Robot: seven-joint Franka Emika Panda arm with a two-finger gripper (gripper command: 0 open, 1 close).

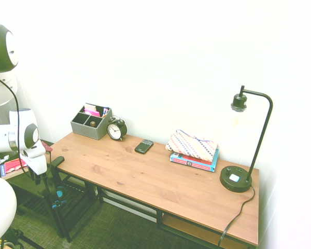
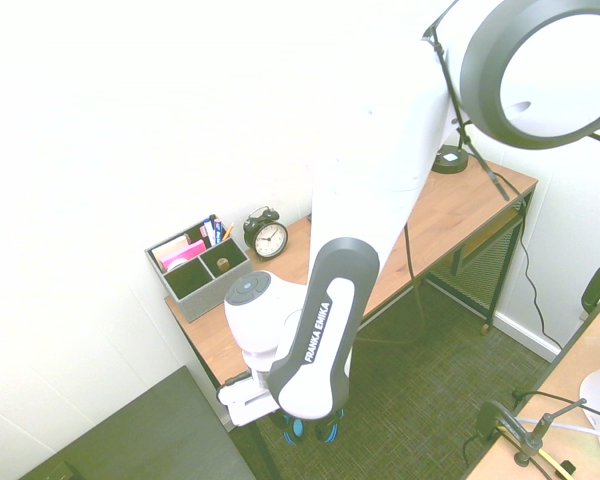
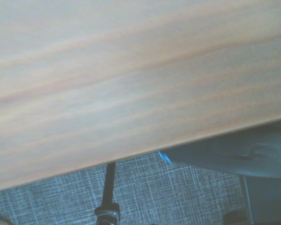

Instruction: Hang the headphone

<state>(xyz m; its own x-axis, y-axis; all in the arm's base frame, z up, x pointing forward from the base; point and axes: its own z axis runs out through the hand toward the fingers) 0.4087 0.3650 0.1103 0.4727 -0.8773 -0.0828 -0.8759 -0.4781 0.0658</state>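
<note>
On the desk (image 1: 145, 179) stand an organizer (image 1: 90, 122), a clock (image 1: 115, 129), a phone (image 1: 143, 146), a pouch (image 1: 192, 144) on books (image 1: 194, 161), and a lamp (image 1: 243, 145).

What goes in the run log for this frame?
headphone: hanging at desk end | hand: beside it, grip unclear | desk items: untouched

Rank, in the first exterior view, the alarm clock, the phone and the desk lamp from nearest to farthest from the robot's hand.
The hand hangs at the desk's left end.
1. Alarm clock, back left, beside the grey organizer.
2. Phone, left of the middle.
3. Desk lamp, far right end.
</note>
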